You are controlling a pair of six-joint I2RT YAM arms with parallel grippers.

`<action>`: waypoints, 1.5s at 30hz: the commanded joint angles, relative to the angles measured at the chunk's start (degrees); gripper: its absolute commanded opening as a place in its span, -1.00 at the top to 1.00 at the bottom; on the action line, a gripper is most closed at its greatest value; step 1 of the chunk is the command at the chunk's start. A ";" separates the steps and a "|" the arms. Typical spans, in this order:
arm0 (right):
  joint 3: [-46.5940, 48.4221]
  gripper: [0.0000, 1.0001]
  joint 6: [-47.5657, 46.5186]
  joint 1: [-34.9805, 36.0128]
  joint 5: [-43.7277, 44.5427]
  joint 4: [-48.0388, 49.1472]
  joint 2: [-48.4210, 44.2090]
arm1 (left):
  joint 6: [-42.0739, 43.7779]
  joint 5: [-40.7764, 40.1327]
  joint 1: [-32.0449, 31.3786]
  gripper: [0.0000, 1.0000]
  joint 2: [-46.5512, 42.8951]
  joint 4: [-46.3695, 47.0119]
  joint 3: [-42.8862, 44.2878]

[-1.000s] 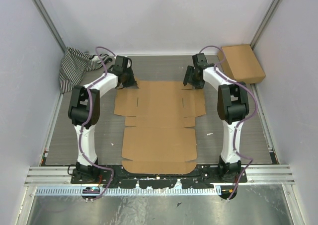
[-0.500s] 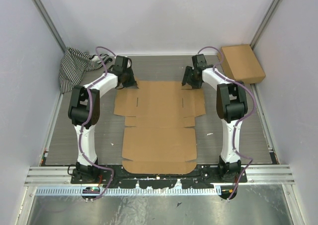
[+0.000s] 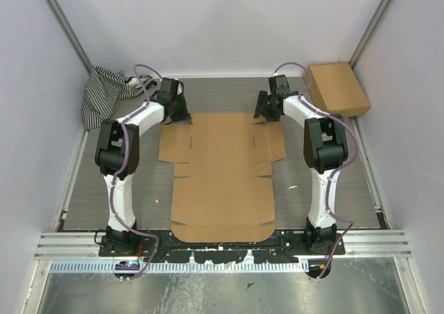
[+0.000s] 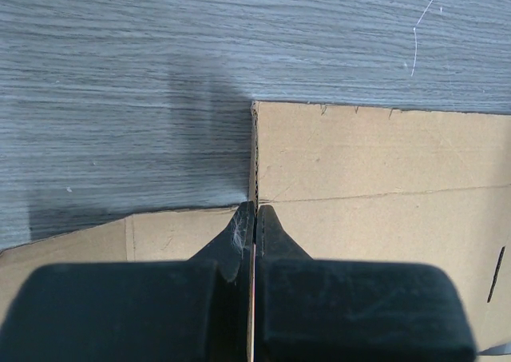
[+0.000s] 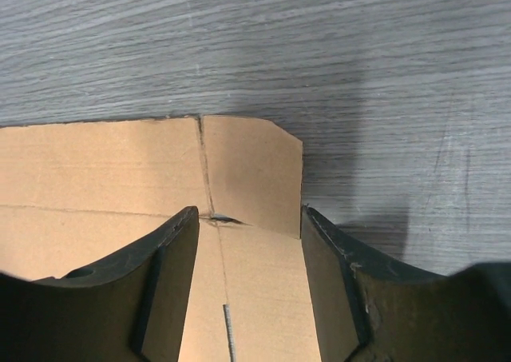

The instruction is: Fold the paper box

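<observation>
The paper box lies as a flat brown die-cut sheet in the middle of the table. My left gripper is at the sheet's far left corner. In the left wrist view it is shut, its tips at the slit between the sheet's main panel and a side flap. I see nothing held between its fingers. My right gripper is at the far right corner. In the right wrist view it stands open over the small corner flap, one finger on each side of it.
A ready-made brown cardboard box sits at the back right. A black-and-white striped cloth is bunched at the back left. Grey walls close in the table on three sides.
My right gripper has shifted slightly left and farther along the sheet's far edge, and its jaws have narrowed a little. The left arm and the sheet have not moved.
</observation>
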 commanded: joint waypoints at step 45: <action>9.76 -0.20 -1.68 5.79 -5.89 1.82 4.05 | -0.42 5.14 -2.78 0.28 4.46 -0.93 8.70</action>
